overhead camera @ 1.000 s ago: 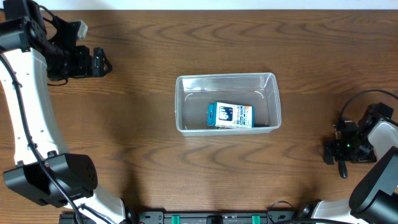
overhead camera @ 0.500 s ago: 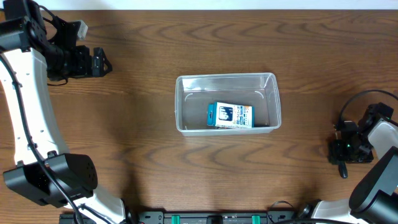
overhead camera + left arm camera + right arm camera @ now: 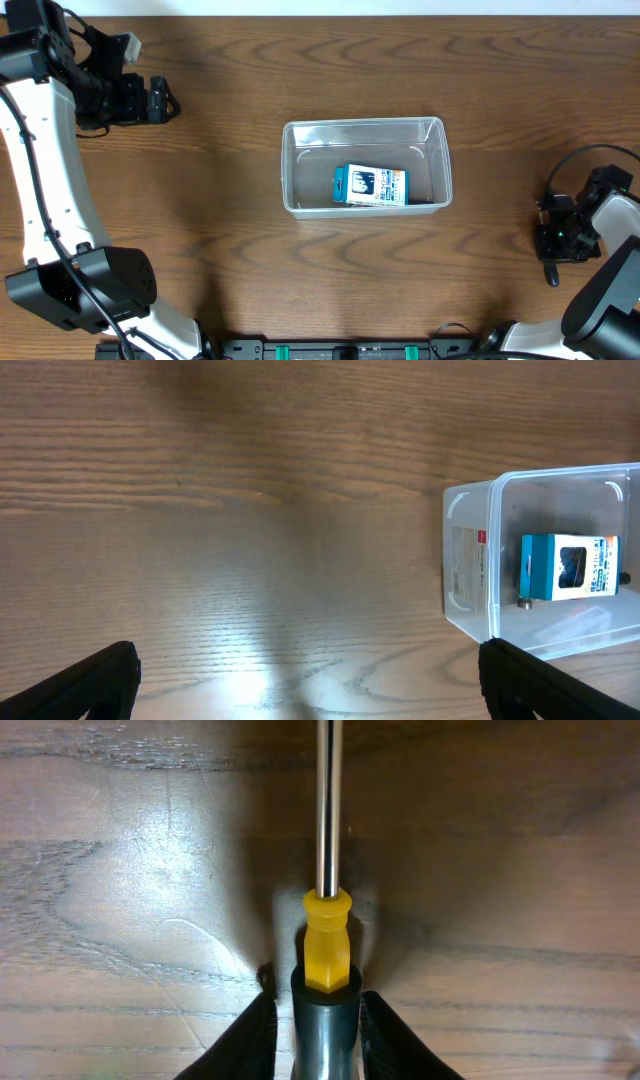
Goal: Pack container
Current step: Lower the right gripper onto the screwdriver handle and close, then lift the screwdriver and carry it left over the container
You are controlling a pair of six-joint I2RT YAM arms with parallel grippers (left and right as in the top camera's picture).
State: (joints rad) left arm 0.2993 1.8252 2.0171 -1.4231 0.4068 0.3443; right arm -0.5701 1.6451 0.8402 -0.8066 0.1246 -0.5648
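Note:
The container point(image 3: 365, 123), a clear tub, stands mid-table and shows again at the right edge of the left wrist view point(image 3: 470, 560). Inside it lies a blue-and-white box point(image 3: 371, 186) point(image 3: 565, 565). At the right table edge my right gripper point(image 3: 556, 243) point(image 3: 325, 1030) is down on a screwdriver point(image 3: 327, 945) with a dark handle, yellow collar and steel shaft; both fingers press against the handle. The handle's end point(image 3: 551, 274) sticks out toward the front. My left gripper point(image 3: 170, 100) point(image 3: 310, 680) hangs open and empty over bare wood at the far left, well away from the container.
The wood tabletop point(image 3: 200, 220) surrounds the tub on all sides. The left arm's white links point(image 3: 40, 180) run down the left edge. A black cable point(image 3: 585, 155) loops above the right gripper.
My right gripper's fingers have closed in from wide apart onto the screwdriver handle. The left arm, the container and the box have not moved.

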